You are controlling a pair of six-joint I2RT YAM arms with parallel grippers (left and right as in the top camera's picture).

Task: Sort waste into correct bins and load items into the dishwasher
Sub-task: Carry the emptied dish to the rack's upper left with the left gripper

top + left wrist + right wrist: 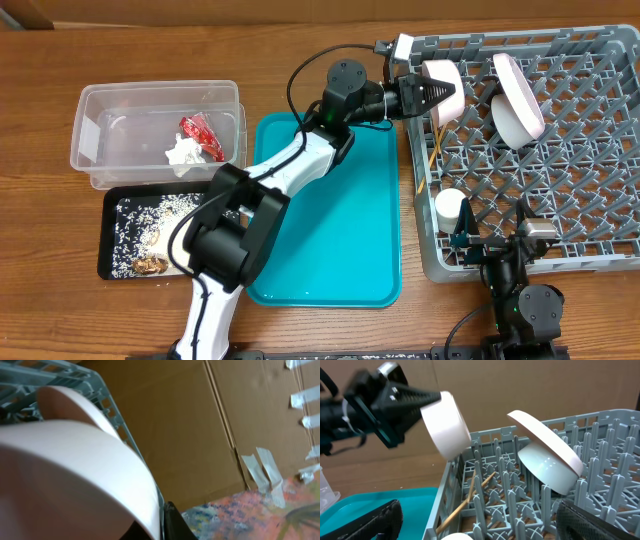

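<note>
At the dish rack's (pixel 580 180) left wall, close to its far corner, the left gripper (pixel 432 95) is clamped on the rim of the white bowl (pixel 450 105); the bowl is turned on its side above the wall's top edge, and whether it touches the rack cannot be told. Just to the gripper's right, inside the rack, the round white plate (pixel 515 95) leans tilted among the pegs; below the gripper the wooden chopsticks (pixel 432 150) lie slanted on the grid floor; nearer the robot the small white cup (pixel 450 208) stands by the same wall. Well apart from the left gripper, at the rack's near wall, the right gripper (pixel 500 238) has its jaws spread wide and holds nothing. To the left gripper's left lies the teal tray (pixel 350 230); beyond it the clear tub (pixel 100 140) holds the red wrapper (pixel 200 137) and the white tissue (pixel 183 155); the black tray (pixel 112 225) holds rice grains (pixel 160 215) and brown scraps (pixel 150 265).
</note>
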